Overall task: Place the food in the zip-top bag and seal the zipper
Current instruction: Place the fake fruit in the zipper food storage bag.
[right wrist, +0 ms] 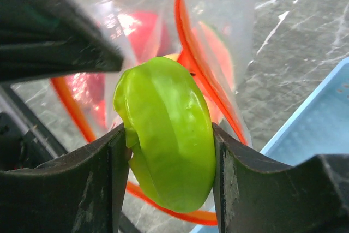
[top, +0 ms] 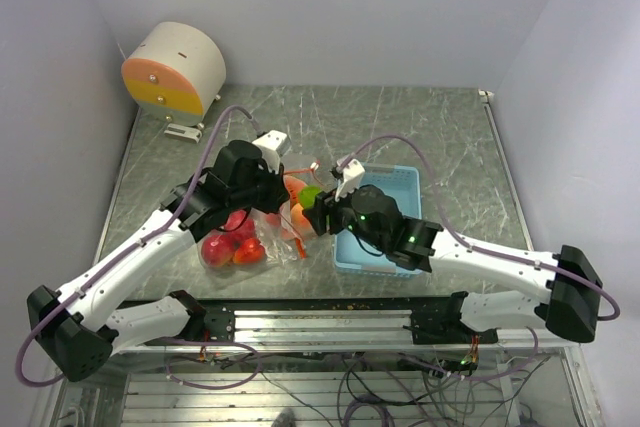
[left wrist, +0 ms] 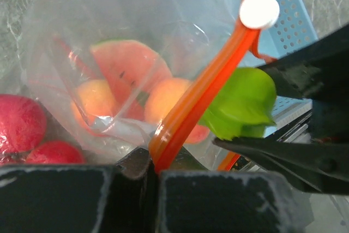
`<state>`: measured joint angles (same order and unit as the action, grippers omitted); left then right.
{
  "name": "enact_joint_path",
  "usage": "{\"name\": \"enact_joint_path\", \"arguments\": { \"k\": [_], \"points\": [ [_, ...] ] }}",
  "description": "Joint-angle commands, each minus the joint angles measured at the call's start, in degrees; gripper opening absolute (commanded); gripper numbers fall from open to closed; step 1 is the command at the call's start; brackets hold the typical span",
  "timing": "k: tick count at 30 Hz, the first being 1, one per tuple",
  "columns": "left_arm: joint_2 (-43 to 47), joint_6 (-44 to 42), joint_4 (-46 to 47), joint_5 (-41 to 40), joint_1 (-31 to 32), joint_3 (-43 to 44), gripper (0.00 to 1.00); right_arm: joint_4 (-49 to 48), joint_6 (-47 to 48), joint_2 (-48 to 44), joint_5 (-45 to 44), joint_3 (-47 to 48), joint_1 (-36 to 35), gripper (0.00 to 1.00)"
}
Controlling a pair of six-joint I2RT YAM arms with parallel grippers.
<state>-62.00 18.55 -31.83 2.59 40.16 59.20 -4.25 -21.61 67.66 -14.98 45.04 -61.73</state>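
L side first: L gripper [left wrist: 155,174] is clenched on the zipper strip [left wrist: 207,80], pinching it near one end and holding the bag [left wrist: 136,20] mouth lifted off the table [top: 430,127]. The bag's belly lies on the table w/ most food already inside: a slice [left wrist: 128,66] and two orange balls [left wrist: 95,99] near the mouth; red fruits are in a separate bag to the left. White tab [left wrist: 259,9] sits at the strip's far end.

Mid: green piece [right wrist: 163,107] is the only loose item outside, right at the mouth, touching or just beside the strip. Can't tell if it has crossed the lip yet.

R side: R gripper [right wrist: 168,156] is grasping the green piece across its width, both fingers flat on it. Blue tray [top: 395,187] lies just behind, under the R arm.

Risks, as I judge them:
- The mouth looks narrow, so the piece may snag on the strip and push it instead of entering.
- A hard push could pull the strip out of the L pinch, and the mouth would flop shut.
- If let go too soon, the piece drops onto the table or tray.
- A tilted bag could let the orange balls roll out.
- R fingers inside the mouth may drag plastic on exit.
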Motion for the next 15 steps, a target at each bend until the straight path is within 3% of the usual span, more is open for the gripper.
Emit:
{"name": "enact_joint_path", "arguments": {
  "k": [1,7,11,15],
  "points": [
    [2.1,0.9,0.9,1.6,-0.2,0.1,0.07,-0.8,0.1,5.1,-7.6,4.9,0.0,0.59],
    [1.7,1.1,2.0,2.7,-0.2,-0.6,0.07,-3.3,1.1,10.3,-6.8,8.0,-0.2,0.99],
    [1.8,1.0,1.3,1.6,-0.2,-1.0,0.07,-2.9,1.5,8.5,-5.9,7.5,-1.1,1.00],
    [1.5,1.0,2.1,-0.9,-0.2,-1.1,0.07,1.0,1.7,4.6,-13.0,7.6,-5.3,1.00]
  ]
}}
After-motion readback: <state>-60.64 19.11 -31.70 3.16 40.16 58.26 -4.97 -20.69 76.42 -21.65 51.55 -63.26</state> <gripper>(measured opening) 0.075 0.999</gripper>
